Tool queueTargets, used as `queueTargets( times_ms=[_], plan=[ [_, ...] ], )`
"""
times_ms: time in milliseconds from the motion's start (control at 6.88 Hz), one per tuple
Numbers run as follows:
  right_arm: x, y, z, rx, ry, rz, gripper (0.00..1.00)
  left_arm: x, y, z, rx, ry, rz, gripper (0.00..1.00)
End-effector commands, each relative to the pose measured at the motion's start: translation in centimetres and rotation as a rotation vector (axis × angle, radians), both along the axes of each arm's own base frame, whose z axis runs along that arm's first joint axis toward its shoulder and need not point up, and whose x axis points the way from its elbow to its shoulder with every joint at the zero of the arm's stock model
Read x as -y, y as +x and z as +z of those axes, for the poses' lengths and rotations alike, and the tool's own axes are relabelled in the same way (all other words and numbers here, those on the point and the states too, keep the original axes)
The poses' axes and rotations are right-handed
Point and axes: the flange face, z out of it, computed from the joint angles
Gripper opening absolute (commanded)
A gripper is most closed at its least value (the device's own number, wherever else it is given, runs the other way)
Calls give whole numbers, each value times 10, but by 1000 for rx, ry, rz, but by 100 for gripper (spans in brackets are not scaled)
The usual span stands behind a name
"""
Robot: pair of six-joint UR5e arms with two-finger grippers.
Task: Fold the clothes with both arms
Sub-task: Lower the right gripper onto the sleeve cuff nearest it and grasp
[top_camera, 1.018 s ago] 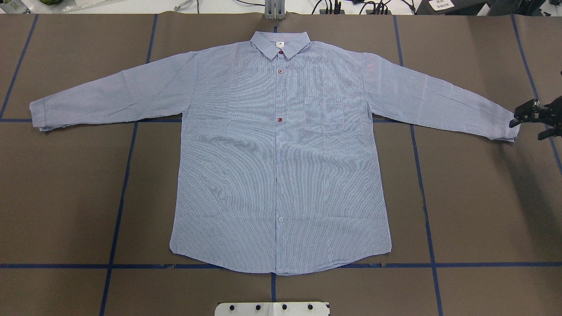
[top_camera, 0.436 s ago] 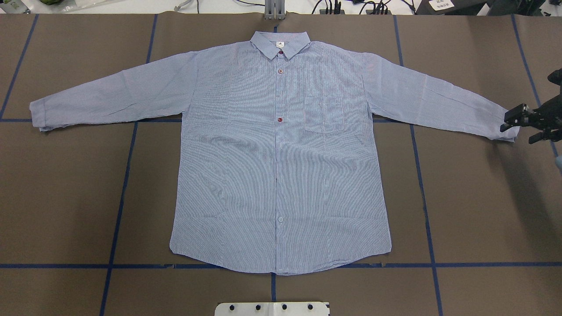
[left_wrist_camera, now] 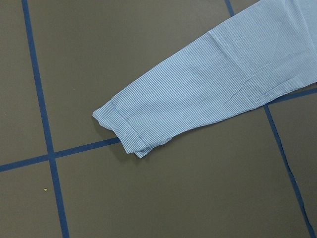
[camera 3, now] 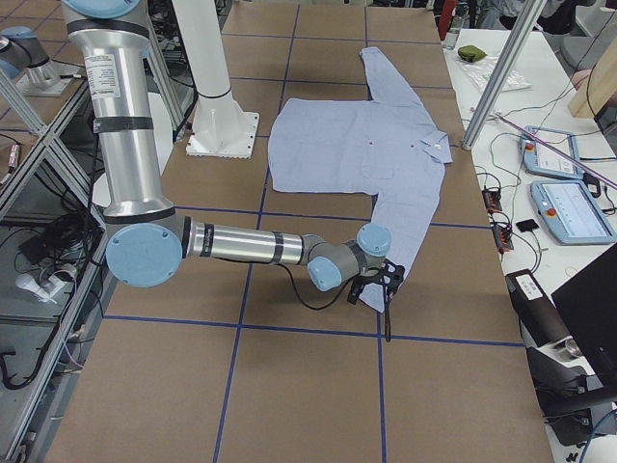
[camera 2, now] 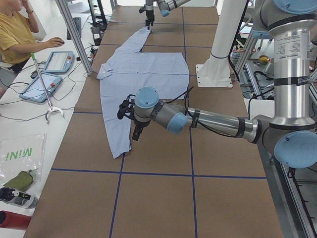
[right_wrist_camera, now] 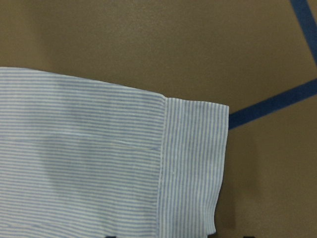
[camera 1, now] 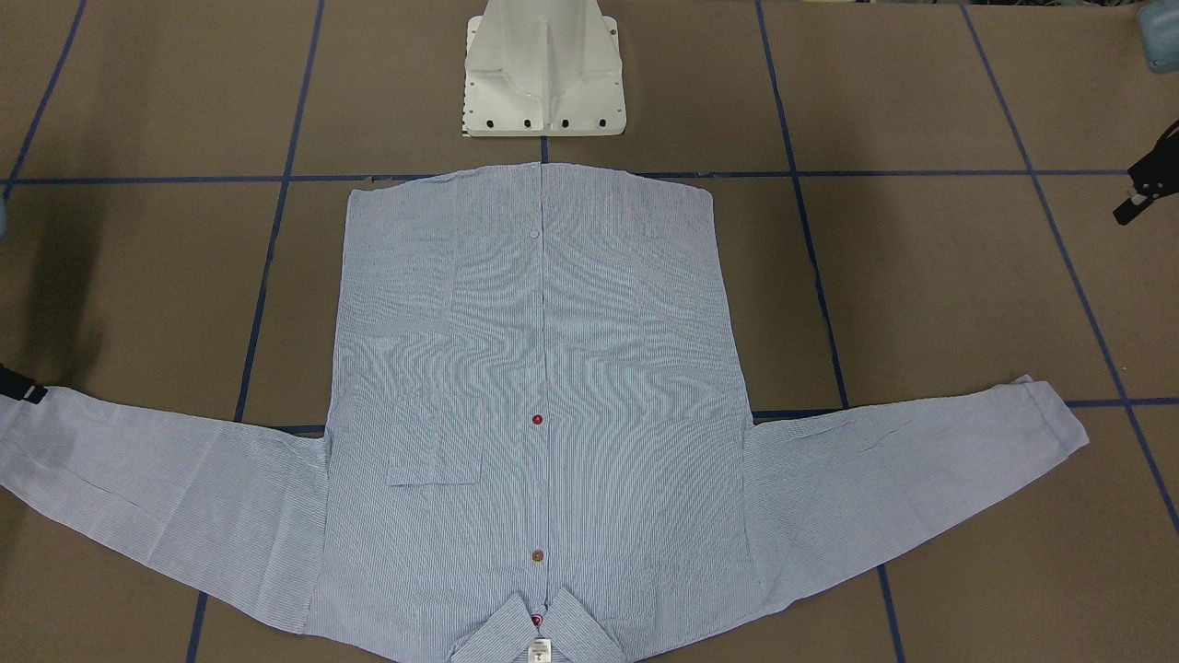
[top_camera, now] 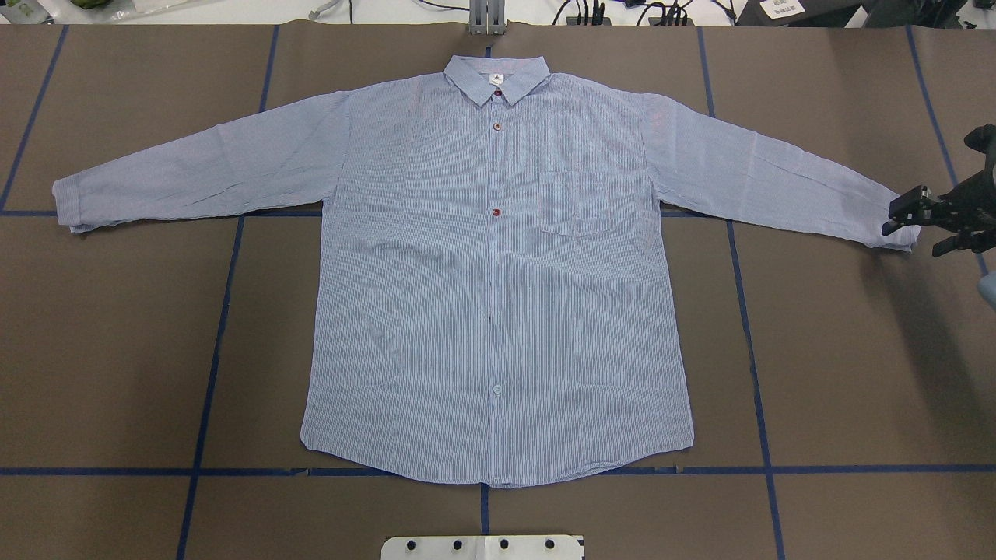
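Note:
The light blue striped shirt (top_camera: pixel 498 272) lies flat and face up on the brown table, sleeves spread, collar at the far edge. My right gripper (top_camera: pixel 926 227) is open at the end of the right sleeve's cuff (top_camera: pixel 895 232), one finger (top_camera: pixel 905 208) over the cuff edge. The right wrist view shows that cuff (right_wrist_camera: pixel 193 163) close up. My left gripper (camera 1: pixel 1142 193) shows only partly at the front view's edge, so I cannot tell its state. In the exterior left view the left gripper (camera 2: pixel 128 116) hangs above the left sleeve. The left wrist view shows that sleeve's cuff (left_wrist_camera: pixel 124 131) from above.
The white pedestal base (camera 1: pixel 543 74) stands at the near table edge by the shirt hem. Blue tape lines (top_camera: pixel 210 342) grid the brown table. A person (camera 2: pixel 15 29) sits beside tablets (camera 2: pixel 57 62) on the side bench beyond the table's far edge.
My right gripper has moved left, from beyond the cuff to over its edge. The shirt has not moved.

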Motion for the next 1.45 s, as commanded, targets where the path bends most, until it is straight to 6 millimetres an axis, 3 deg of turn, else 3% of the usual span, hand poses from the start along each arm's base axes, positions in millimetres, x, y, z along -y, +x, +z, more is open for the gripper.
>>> queueTargets(
  times_ms=[0, 145, 291, 436, 727, 1018, 1163, 1309],
  plan=[
    [5, -5, 1, -6, -24, 18, 83, 0, 0, -1, 0, 2, 0, 100],
    [5, -5, 2, -7, -28, 20, 72, 0, 0, -4, -1, 7, 0, 100],
    [5, -4, 0, -3, -24, 21, 36, 0, 0, -4, -1, 7, 0, 100],
    [3, -3, 2, -5, -27, 21, 16, -1, 0, -4, -1, 8, 0, 100],
    [0, 0, 7, -9, -34, 24, 0, -1, 0, -6, -2, 10, -1, 100],
    [4, 6, 1, -4, -24, 37, 0, -1, -1, -8, -3, 15, -3, 100],
    [13, 17, -10, 6, -5, 59, 0, -1, -1, -9, -3, 16, -3, 100],
    [18, 18, -33, 18, 35, 66, 0, -1, -1, -10, -3, 18, -3, 100]
  ],
)
